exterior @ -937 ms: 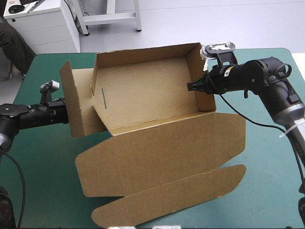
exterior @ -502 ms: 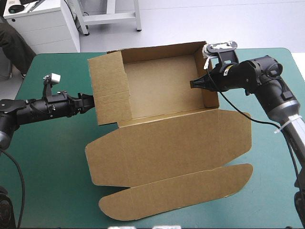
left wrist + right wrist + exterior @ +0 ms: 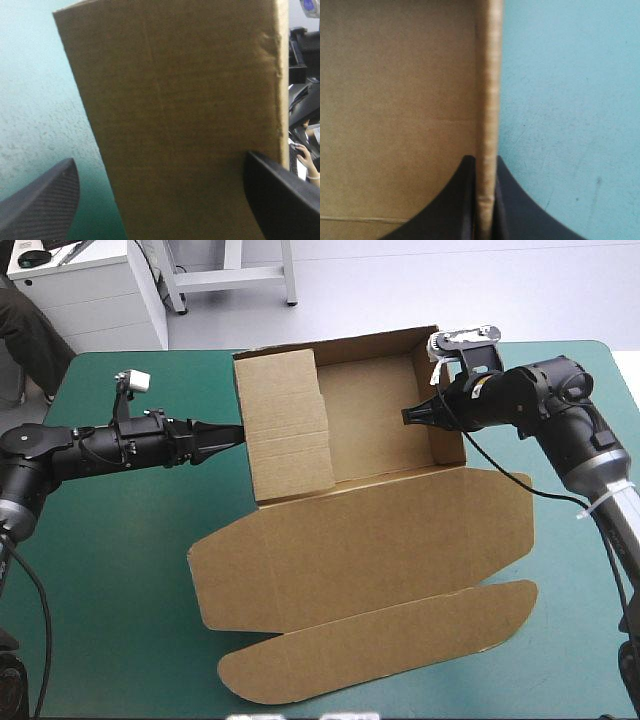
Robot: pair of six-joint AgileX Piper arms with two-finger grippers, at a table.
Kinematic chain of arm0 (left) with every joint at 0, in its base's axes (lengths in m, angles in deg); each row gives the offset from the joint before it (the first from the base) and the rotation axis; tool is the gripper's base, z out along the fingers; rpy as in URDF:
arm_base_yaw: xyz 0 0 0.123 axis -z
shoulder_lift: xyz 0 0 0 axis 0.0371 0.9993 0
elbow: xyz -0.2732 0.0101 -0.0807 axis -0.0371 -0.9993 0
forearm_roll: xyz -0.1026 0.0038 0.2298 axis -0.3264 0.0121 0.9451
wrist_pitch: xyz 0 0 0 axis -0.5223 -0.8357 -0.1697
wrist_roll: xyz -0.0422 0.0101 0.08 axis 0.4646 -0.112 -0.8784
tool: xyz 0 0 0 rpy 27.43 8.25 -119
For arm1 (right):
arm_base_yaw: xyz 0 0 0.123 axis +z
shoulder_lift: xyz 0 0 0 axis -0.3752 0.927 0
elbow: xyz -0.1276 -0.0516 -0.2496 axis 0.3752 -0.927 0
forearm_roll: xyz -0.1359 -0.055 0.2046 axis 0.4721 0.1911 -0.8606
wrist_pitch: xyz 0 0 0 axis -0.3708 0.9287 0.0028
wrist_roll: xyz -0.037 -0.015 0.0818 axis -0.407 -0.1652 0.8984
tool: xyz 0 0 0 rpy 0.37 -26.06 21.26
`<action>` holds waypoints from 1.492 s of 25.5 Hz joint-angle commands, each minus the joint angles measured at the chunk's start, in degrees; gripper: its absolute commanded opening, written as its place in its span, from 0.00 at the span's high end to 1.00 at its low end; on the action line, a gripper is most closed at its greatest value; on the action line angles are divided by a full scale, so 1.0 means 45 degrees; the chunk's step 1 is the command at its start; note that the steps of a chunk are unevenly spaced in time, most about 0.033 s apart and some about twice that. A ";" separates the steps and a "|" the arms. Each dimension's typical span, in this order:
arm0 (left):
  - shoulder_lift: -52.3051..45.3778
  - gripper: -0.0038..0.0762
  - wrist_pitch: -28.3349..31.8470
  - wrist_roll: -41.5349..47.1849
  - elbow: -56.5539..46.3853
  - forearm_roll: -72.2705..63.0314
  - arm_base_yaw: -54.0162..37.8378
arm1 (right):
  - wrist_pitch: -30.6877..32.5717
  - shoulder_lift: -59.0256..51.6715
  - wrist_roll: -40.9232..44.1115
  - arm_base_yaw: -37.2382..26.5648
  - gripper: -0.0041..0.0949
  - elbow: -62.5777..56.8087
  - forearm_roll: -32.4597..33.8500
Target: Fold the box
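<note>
On the teal-green table, toward its far edge, your brown box sits with walls raised and lid flat. Your right end effector pinches its right wall. Your left end effector stands wide, just outside the box's left side.

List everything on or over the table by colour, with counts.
Brown: 1, the box
Black: 2, the left end effector and the right end effector
Teal-green: 1, the table cover
Total: 4
</note>
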 commanded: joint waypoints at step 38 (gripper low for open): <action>-0.0728 0.17 0.5424 1.0581 0.3432 0.9426 0.5697 | -0.1414 -0.0524 0.3141 0.1388 0.96 0.0334 0.2153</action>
